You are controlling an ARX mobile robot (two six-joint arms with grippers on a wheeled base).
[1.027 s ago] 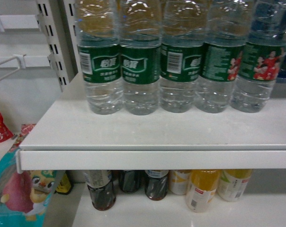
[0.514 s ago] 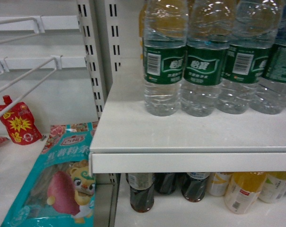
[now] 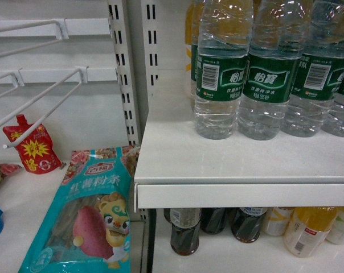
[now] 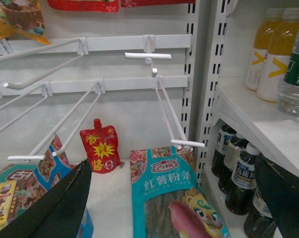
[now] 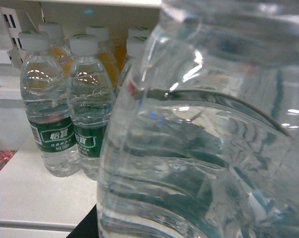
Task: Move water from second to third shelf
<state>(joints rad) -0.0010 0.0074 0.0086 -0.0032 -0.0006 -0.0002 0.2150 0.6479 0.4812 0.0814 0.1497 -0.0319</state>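
White steel shelf board [image 3: 246,196] serves as the landmark; largest things first.

Water bottles [image 3: 269,74], clear ribbed plastic with dark green wrap labels, stand upright in a row on the board, touching one another, set back from its front lip. Yellow drink bottles sit behind them.

Below the board: dark tea bottles [image 3: 186,230] and yellow juice bottles [image 3: 306,230] on the next shelf down.

Left of the board, past the slotted upright: teal sweet-potato noodle bag [image 3: 86,216] lying flat, red sauce pouch [image 3: 32,148] behind it, bare wire hooks above.

Right wrist view: one clear water bottle [image 5: 204,139] fills nearly the whole frame, pressed close to the lens, long axis upright, with the shelf row beyond it to the left. The right gripper's fingers are hidden but for one dark tip at the bottom, so whether it has closed on that bottle cannot be told. Judged by closeness, the right arm is the nearer one to the water.

Left gripper [image 4: 174,198]: two dark fingers spread wide at the frame's lower corners, nothing between them, aimed at the hook bay left of the board; the water lies off to its right.

Change from a second ago: the head view has swung left. The bottle row, already on the right, now sits a little further right, as do the hook bay and noodle bag, already in view then.
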